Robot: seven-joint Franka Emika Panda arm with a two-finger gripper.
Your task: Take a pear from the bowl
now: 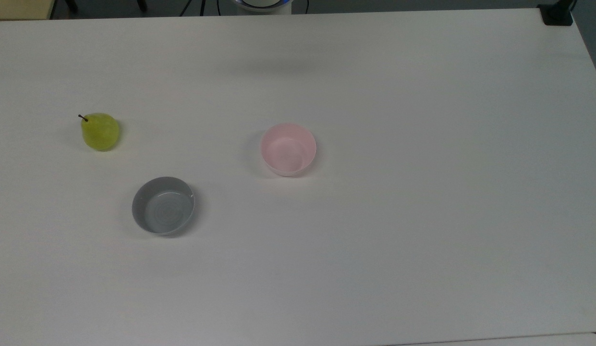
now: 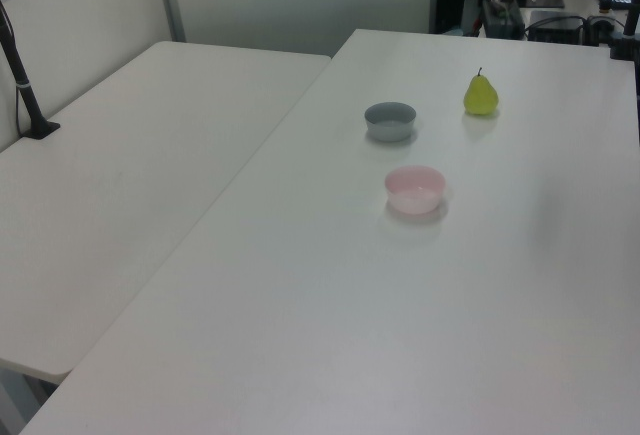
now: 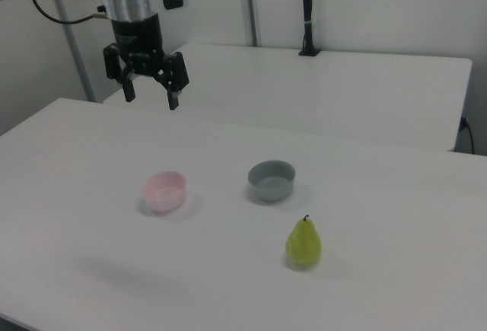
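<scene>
Pear [image 3: 303, 243] stands upright on the table [image 1: 422, 192], well apart from the empty pink bowl [image 1: 288, 149]. Pincer [image 3: 151, 100] raised high, spread wide, nothing held. Removal judged done; nothing left.

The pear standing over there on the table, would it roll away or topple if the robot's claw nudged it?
Probably topple first. The pear stands upright on its broad base, stem up, with a narrower top, so a push up high would likely tip it. Once on its side, its rounded body could roll in a curve. Its skin looks smooth, so the open gripper may slip unless it closes around the widest part.
</scene>
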